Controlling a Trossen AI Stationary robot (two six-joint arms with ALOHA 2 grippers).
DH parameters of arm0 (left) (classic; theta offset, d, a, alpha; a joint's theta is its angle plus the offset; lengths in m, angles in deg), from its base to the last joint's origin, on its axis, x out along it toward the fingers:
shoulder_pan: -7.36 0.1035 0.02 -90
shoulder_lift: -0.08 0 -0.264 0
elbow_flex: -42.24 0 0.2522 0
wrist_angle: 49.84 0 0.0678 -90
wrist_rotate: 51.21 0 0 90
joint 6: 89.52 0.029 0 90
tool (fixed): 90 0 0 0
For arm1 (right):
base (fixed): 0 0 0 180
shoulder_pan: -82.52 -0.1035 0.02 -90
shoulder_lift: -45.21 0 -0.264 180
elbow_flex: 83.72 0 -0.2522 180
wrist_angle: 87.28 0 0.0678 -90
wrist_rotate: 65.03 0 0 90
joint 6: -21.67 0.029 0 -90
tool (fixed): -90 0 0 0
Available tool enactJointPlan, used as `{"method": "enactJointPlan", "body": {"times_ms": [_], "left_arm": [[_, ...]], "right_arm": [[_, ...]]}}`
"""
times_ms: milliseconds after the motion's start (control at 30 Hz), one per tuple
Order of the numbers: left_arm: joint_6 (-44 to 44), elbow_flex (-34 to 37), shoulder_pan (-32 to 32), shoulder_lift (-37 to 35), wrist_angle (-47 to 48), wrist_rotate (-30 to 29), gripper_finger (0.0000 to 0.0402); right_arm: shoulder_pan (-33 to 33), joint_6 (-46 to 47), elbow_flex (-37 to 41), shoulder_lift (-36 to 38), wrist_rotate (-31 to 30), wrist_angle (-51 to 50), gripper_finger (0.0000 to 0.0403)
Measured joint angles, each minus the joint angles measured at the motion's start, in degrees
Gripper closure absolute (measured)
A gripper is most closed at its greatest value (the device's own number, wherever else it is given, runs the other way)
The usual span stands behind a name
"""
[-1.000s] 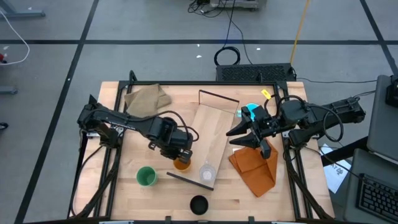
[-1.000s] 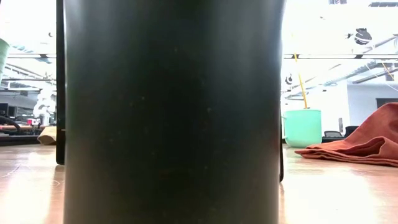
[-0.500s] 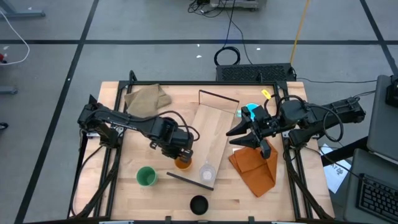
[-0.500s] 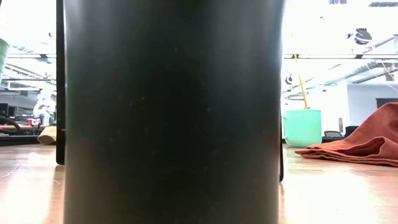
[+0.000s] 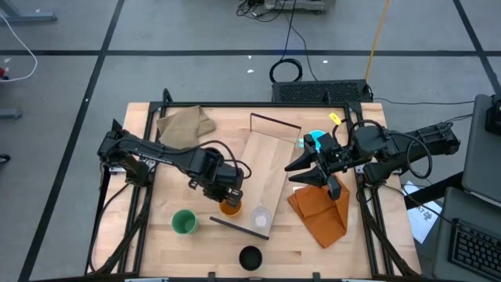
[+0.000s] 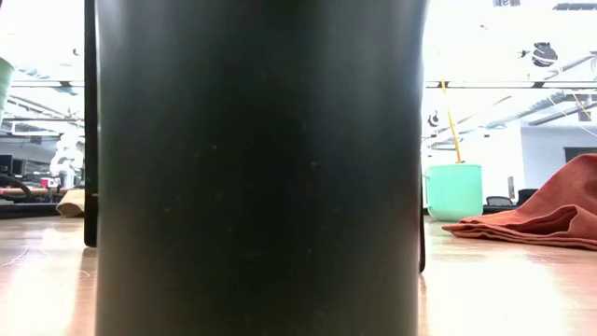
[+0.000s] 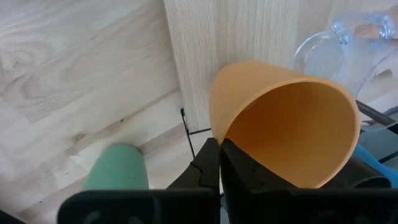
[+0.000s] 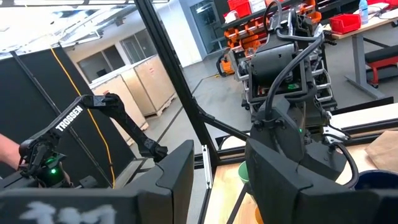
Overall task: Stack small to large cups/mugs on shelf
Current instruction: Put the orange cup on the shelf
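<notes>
1. Green cup (image 5: 184, 222) stands alone on the table at the lower left of the high view, not yet on the shelf (image 5: 264, 168).
2. The left gripper (image 5: 227, 198), left of centre, is closed on the wall of the orange cup (image 5: 229, 207) and holds it tilted at the shelf's left edge, close to the clear plastic cup (image 5: 261, 217).
3. The clear plastic cup sits on the lower end of the shelf; it is the only cup I can see there.
4. The black cup (image 5: 250, 257) waits at the bottom centre.
5. The right gripper (image 5: 316, 174), at centre right above the orange cloth (image 5: 321, 210), has its fingers partly apart and holds nothing visible.
6. The light-blue mug (image 5: 316, 141) stands beside the shelf's right edge. I judge the task is at its beginning.
</notes>
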State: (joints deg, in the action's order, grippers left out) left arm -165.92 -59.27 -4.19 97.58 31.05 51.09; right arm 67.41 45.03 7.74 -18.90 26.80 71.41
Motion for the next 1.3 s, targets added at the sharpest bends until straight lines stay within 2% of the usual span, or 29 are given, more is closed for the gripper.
{"method": "enactJointPlan", "body": {"times_ms": [400,633,1300], "left_arm": [[0.4,0.2,0.0,0.0,-0.1,0.3,0.0402],[-0.4,4.0,-0.3,0.0,-3.6,2.7,0.0402],[-1.9,4.2,-0.9,0.0,-4.3,1.2,0.0401]], "right_arm": [[0.0,0.0,0.0,0.0,0.0,0.0,0.0266],[0.0,0.0,0.0,0.0,0.0,0.0,0.0266],[0.0,-0.2,0.0,0.0,0.0,0.0,0.0266]]}}
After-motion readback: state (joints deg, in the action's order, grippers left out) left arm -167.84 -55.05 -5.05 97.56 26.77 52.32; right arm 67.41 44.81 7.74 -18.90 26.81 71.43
